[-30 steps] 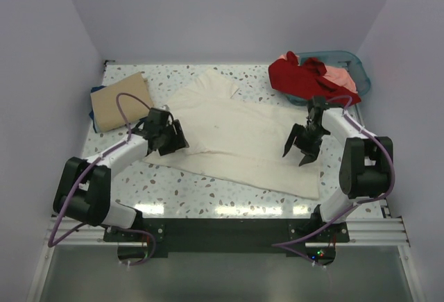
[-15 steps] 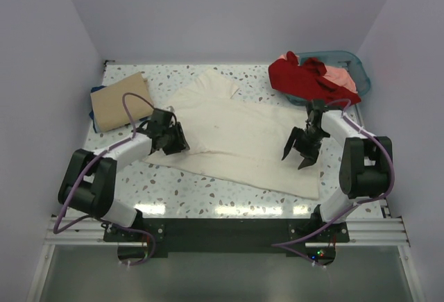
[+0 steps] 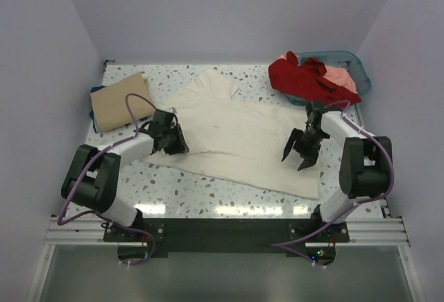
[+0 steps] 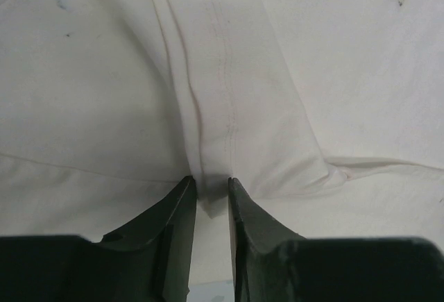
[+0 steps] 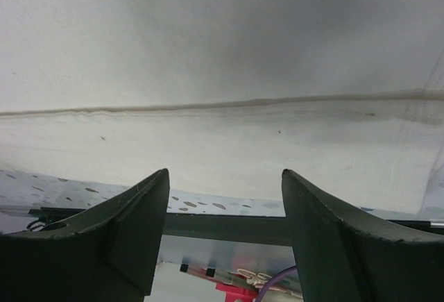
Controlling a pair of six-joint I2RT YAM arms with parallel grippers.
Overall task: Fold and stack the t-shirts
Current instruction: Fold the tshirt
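Left end effector [image 4: 211, 184] is clenched on a raised ridge of cloth at the left side of the cream t-shirt [image 3: 236, 132], which lies spread across the middle of the speckled surface [image 3: 173, 191]. Right end effector [image 3: 295, 157] hangs released, jaws wide, just above the shirt's right side near its hem. At the far right corner, a red t-shirt [image 3: 295, 73] and a salmon-pink t-shirt [image 3: 340, 76] spill from a teal basket [image 3: 361, 66]; a tan t-shirt [image 3: 118, 101] lies folded at the far left. The step in hand appears to be adjusting the folded-over sleeve of the cream shirt. Next, the left end effector likely moves the cloth alone while the right stays open.
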